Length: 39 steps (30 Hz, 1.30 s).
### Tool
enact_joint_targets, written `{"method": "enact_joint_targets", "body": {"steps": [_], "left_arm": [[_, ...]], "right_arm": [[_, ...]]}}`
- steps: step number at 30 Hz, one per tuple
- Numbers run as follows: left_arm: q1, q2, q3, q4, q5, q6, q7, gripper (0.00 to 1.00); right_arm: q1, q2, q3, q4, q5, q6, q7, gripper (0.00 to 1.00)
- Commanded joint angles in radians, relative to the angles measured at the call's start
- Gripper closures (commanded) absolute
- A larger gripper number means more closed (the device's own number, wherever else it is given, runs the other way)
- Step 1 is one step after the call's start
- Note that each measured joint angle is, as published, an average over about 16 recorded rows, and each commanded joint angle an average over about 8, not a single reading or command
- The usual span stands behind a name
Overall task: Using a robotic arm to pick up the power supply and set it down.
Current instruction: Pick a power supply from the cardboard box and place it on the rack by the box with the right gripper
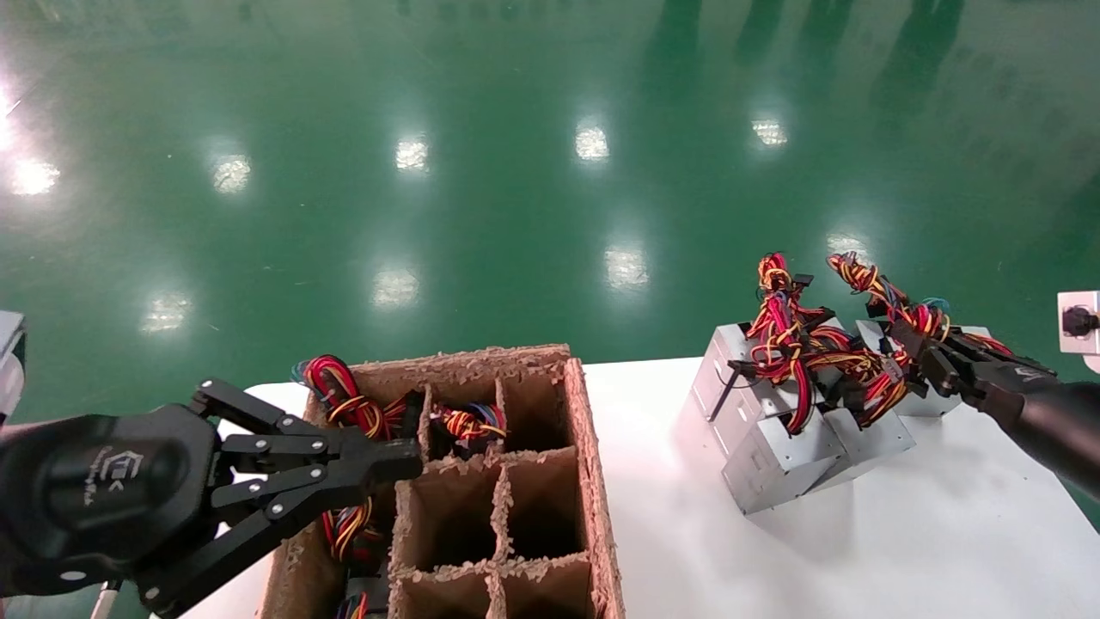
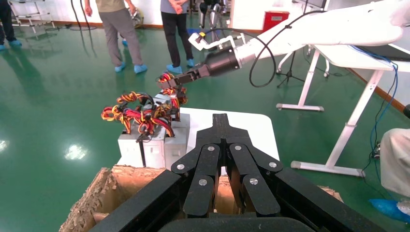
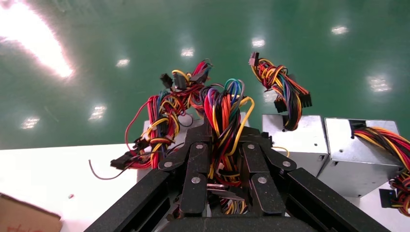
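Observation:
Several silver-grey power supplies [image 1: 778, 460] stand bunched on the right of the white table [image 1: 662, 533], their red, yellow and black wires tangled on top. My right gripper [image 1: 924, 359] reaches into the far right of that bunch. In the right wrist view it [image 3: 225, 134] is shut on one power supply's upright wire bundle [image 3: 225, 104]; that unit's metal box is hidden under the gripper. My left gripper [image 1: 404, 460] hangs shut and empty over the cardboard box [image 1: 593, 464]. The left wrist view shows it [image 2: 221, 121] with fingers pressed together.
The cardboard box has divider cells; wires [image 1: 348, 404] of stowed units fill the left and rear ones, and the middle and right cells look hollow. Two more supplies [image 3: 360, 154] sit beside the right gripper. People [image 2: 116, 29] and white desks [image 2: 338, 53] stand beyond the table.

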Motion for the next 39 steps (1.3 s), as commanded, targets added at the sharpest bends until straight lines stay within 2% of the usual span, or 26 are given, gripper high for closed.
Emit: {"method": "enact_joint_targets", "body": {"steps": [1,2,3,9,10,11,21,30,34,39], "left_arm": [[0.0,0.0,0.0,0.0,0.0,0.0,0.0,1.0],[0.0,0.0,0.0,0.0,0.0,0.0,0.0,1.0],[0.0,0.0,0.0,0.0,0.0,0.0,0.0,1.0],[0.0,0.0,0.0,0.0,0.0,0.0,0.0,1.0],[0.0,0.0,0.0,0.0,0.0,0.0,0.0,1.0],[0.0,0.0,0.0,0.0,0.0,0.0,0.0,1.0],[0.0,0.0,0.0,0.0,0.0,0.0,0.0,1.0],[0.0,0.0,0.0,0.0,0.0,0.0,0.0,1.0],[0.0,0.0,0.0,0.0,0.0,0.0,0.0,1.0],[0.0,0.0,0.0,0.0,0.0,0.0,0.0,1.0]], "right_arm": [[0.016,-0.005,-0.023,-0.003,-0.025,0.019,0.03,1.0],[0.025,-0.007,-0.035,-0.004,-0.037,0.02,0.044,0.97],[0.035,-0.009,-0.046,-0.005,-0.049,0.02,0.057,0.88],[0.093,-0.015,-0.104,-0.008,-0.122,0.008,0.134,0.12],[0.102,-0.015,-0.111,-0.007,-0.134,0.006,0.145,0.03],[0.11,-0.015,-0.118,-0.006,-0.145,0.004,0.156,0.0],[0.177,-0.022,-0.16,0.001,-0.239,-0.012,0.235,0.0],[0.235,-0.05,-0.178,0.007,-0.295,-0.023,0.261,0.0],[0.268,-0.073,-0.172,0.015,-0.297,-0.011,0.239,0.0],[0.315,-0.105,-0.151,0.025,-0.258,-0.004,0.149,0.0]]}}
